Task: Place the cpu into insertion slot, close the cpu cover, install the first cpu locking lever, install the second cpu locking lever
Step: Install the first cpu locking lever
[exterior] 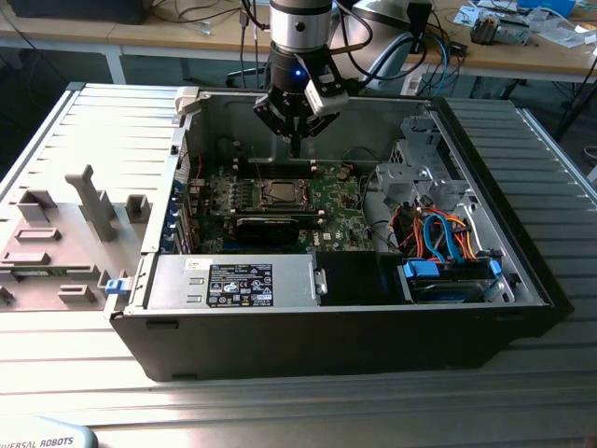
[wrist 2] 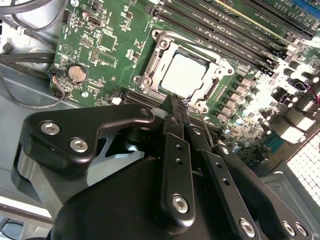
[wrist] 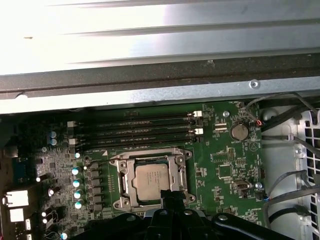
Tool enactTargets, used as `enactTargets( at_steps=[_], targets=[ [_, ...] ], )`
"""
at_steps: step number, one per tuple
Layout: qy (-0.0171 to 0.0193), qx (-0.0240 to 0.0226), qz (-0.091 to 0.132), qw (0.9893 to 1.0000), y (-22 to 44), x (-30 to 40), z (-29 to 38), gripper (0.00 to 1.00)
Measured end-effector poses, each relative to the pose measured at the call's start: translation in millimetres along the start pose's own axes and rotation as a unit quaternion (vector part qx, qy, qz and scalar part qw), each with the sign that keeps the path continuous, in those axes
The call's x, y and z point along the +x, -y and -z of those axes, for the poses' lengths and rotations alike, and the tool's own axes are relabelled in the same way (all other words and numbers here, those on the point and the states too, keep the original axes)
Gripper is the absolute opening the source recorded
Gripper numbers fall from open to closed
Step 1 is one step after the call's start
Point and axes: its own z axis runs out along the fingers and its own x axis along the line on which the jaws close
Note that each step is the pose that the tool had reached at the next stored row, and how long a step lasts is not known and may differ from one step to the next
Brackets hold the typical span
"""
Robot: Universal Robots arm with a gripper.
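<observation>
- Desk [exterior: 298,401]: ribbed grey metal top. It carries the open computer case [exterior: 326,345], which lies on its side. A grey moulded fixture tray [exterior: 56,243] sits on the exterior view's left, just beside the case.
- Case contents, near side: a power supply [exterior: 233,280] with a printed label. On the exterior view's right is a drive bay with blue and orange cables [exterior: 448,247].
- Case contents, middle: a green motherboard [exterior: 331,210], with a long black card [exterior: 270,225] standing just nearer than the socket.
- Insertion slot [wrist: 116,202]: in the middle of the motherboard, beside four long memory slots [wrist: 135,127]. It holds the cpu [wrist: 151,181], seated flat with its silver top up.
- Cpu cover [wrist: 127,175]: lies down flat, framing the cpu through its window. Whether the levers are latched cannot be told.
- Gripper [wrist 2: 176,100]: its tips are a little way above the edge of the cover, touching neither it nor the cpu. The fingers [wrist 2: 175,145] are clenched together, with nothing seen between them.
- Coin battery [wrist 2: 76,73]: on the motherboard, apart from the slot.
- Far desk [exterior: 187,33]: wooden, strewn with cables.
</observation>
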Motion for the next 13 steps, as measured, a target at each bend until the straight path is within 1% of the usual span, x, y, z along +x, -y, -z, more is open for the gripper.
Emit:
enactTargets(
  at_steps=[13],
  targets=[
    [0.0, -0.0004, 0.009, 1.0, 0.0, 0.0, 0.0, 0.11]
  ],
)
